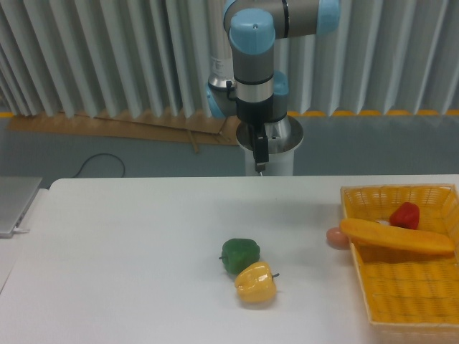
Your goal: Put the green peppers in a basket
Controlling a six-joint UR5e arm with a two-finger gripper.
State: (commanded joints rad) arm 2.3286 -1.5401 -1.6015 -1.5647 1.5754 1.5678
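The green pepper [239,254] lies on the white table near the middle, touching the yellow pepper [256,282] at its front right. At the table's right edge stands the yellow-orange woven basket [412,308]. My gripper [260,166] hangs well above the table's back edge, far behind the green pepper and slightly to its right. It shows edge-on as one narrow dark shape, so the gap between its fingers is hidden. Nothing is seen in it.
A red pepper [405,215] and a long orange vegetable [396,237] lie in the basket's back part. A small pinkish round thing [336,237] sits on the table against the basket's left wall. A grey flat device [14,204] rests at the far left.
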